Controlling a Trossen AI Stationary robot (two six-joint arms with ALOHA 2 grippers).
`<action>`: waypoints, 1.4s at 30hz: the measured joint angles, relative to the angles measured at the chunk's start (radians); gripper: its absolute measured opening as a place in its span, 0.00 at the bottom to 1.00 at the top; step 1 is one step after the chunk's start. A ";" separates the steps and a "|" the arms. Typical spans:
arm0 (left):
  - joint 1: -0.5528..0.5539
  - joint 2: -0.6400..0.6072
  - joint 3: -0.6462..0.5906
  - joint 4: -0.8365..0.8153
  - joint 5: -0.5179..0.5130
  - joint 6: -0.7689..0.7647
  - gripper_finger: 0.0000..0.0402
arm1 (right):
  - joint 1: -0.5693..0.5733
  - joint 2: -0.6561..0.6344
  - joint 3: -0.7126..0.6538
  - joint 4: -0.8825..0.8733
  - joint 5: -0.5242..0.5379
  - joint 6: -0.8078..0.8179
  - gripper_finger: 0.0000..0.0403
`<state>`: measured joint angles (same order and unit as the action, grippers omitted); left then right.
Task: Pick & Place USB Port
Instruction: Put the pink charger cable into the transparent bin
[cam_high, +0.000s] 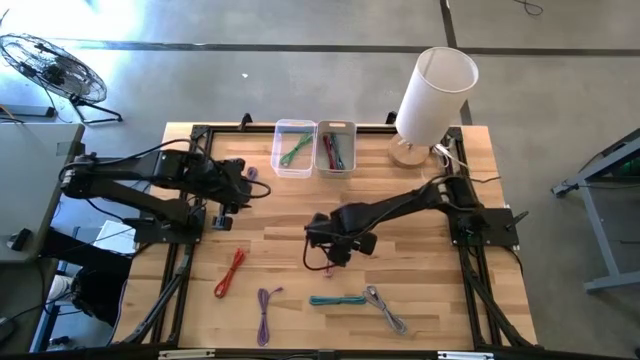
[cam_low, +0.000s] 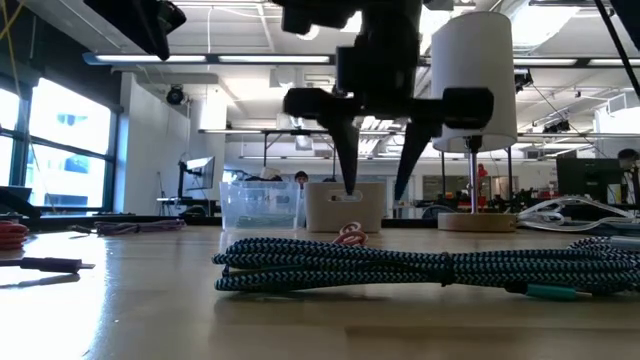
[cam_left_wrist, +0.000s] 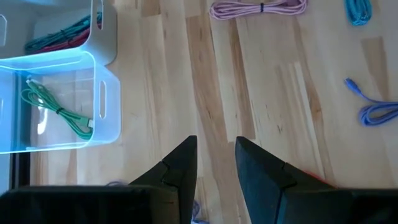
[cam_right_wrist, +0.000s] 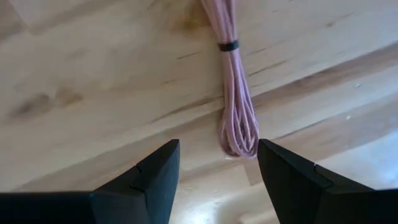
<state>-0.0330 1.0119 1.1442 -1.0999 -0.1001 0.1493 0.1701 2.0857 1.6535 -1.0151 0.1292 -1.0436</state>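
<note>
A pink coiled cable (cam_right_wrist: 234, 93), bound by a black tie (cam_right_wrist: 228, 45), lies flat on the wooden table; it also shows in the low view (cam_low: 350, 235). My right gripper (cam_right_wrist: 217, 168) hangs open over the table's middle (cam_high: 330, 248), fingers pointing down. They stand above and on either side of the cable's looped end, clear of it (cam_low: 375, 190). My left gripper (cam_left_wrist: 214, 165) waits above the table's left side (cam_high: 243, 185), open by a narrow gap and empty.
A clear bin (cam_high: 293, 147) with a green cable and a white bin (cam_high: 336, 147) with cables stand at the far edge, beside a white lamp (cam_high: 430, 95). Red (cam_high: 230, 272), purple (cam_high: 265, 312), teal (cam_high: 335, 299) and grey (cam_high: 387, 310) cables lie toward the near edge.
</note>
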 joint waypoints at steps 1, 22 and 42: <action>0.000 0.002 0.000 -0.001 0.000 0.000 0.26 | 0.004 0.006 0.000 0.005 0.019 -0.016 0.52; 0.000 0.035 0.000 -0.002 0.004 0.002 0.26 | 0.023 0.034 0.000 0.126 -0.087 -0.059 0.52; 0.000 0.040 0.000 0.002 0.014 -0.024 0.26 | 0.002 0.160 0.004 0.114 -0.112 0.220 0.13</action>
<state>-0.0330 1.0523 1.1442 -1.0984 -0.0866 0.1257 0.1720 2.2452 1.6577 -0.9013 0.0173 -0.8237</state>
